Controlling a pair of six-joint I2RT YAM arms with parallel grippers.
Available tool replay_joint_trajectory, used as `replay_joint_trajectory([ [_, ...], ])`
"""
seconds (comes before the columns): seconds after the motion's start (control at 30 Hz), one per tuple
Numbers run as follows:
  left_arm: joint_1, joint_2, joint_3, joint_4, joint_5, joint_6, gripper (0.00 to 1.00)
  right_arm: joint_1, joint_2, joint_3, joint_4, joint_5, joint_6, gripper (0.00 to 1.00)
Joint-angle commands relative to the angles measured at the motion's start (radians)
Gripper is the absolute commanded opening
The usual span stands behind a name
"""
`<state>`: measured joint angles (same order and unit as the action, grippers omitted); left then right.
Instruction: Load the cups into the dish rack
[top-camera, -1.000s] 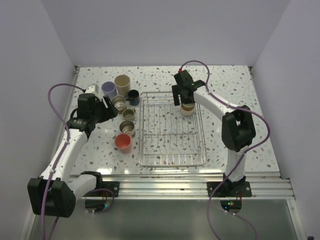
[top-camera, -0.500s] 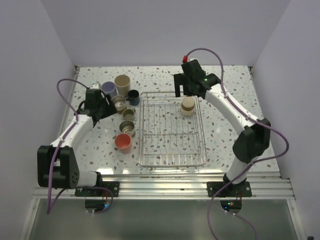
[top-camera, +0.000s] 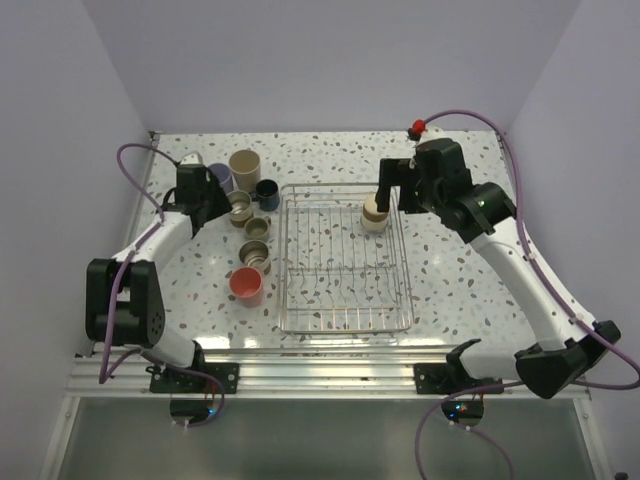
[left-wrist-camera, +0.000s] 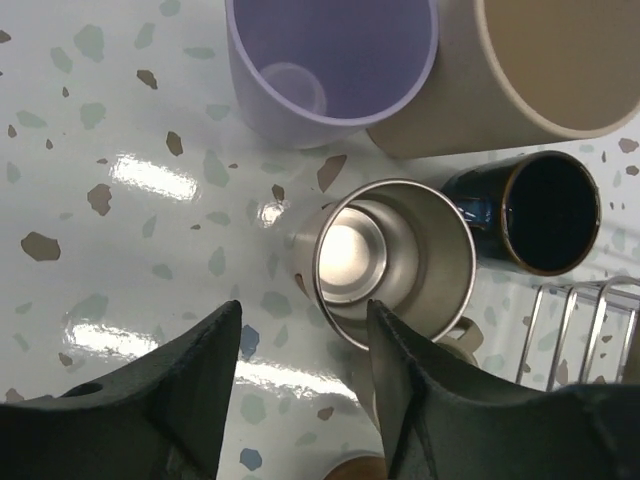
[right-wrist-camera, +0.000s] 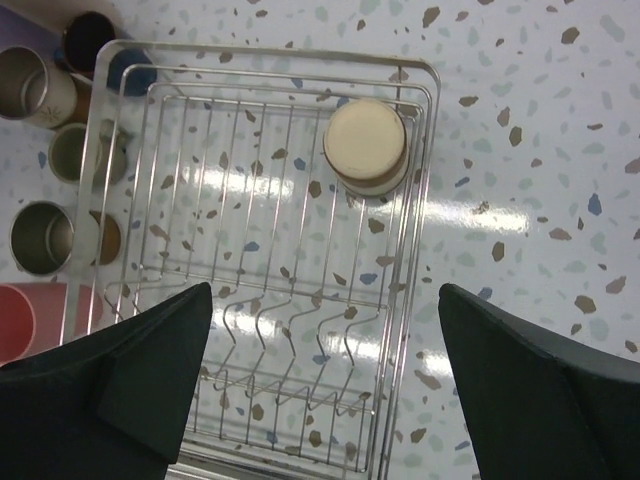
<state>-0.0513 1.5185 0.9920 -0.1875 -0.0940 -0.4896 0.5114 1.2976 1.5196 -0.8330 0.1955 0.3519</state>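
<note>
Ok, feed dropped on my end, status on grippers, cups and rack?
Left gripper open over short steel cup. Right gripper open, empty, above silver wire dish rack. One cream cup inverted inside; seven other cups outside, left. Nothing blocking.

Readable text: none in any view
lavender tumbler (left-wrist-camera: 330, 70): plain, no lettering
beige tumbler (left-wrist-camera: 540, 60): plain, no lettering
dark blue mug (left-wrist-camera: 545, 210): plain glaze, no mark to read
steel cup (left-wrist-camera: 392, 262): patterned outside, no stamp to read
upturned beige cup (right-wrist-camera: 365, 145): plain base, no lettering
dish rack (right-wrist-camera: 250, 190): bare wire, no tag or brand
</note>
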Motion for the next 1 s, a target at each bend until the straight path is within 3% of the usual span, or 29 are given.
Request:
replay_joint_trajectory([
  [0.0, 0.013, 0.049, 0.03, 0.054, -0.036, -0.017, 0.55, 0.004, -0.04, -0.021, -0.074, 0.005, 0.003, 0.99],
  [0.27, 0.013, 0.115, 0.051, 0.092, -0.007, -0.029, 0.43, 0.006, -0.119, -0.056, -0.133, 0.027, -0.011, 0.99],
  [0.33, 0.014, 0.121, 0.057, 0.106, 0.008, -0.027, 0.36, 0.006, -0.121, -0.055, -0.138, 0.022, -0.01, 0.99],
  [0.43, 0.015, 0.141, 0.08, 0.105, 0.025, -0.033, 0.13, 0.006, -0.12, -0.047, -0.138, 0.007, -0.01, 0.99],
  [0.47, 0.014, 0.149, 0.094, 0.1, 0.028, -0.035, 0.01, 0.004, -0.119, -0.042, -0.138, 0.004, -0.01, 0.99],
  [0.63, 0.05, 0.086, 0.119, 0.025, 0.068, -0.053, 0.0, 0.006, -0.101, 0.02, -0.132, -0.025, -0.025, 0.99],
  [0.7, 0.129, -0.019, 0.083, 0.028, 0.114, -0.09, 0.0, 0.004, -0.072, 0.06, -0.13, -0.053, -0.034, 0.99],
  [0.8, 0.182, -0.153, 0.054, 0.039, 0.198, -0.128, 0.0, 0.004, -0.002, 0.151, -0.098, -0.192, -0.013, 0.99],
  [0.97, 0.189, -0.283, 0.028, 0.091, 0.394, -0.287, 0.0, 0.01, 0.084, 0.183, 0.138, -0.514, 0.162, 0.99],
])
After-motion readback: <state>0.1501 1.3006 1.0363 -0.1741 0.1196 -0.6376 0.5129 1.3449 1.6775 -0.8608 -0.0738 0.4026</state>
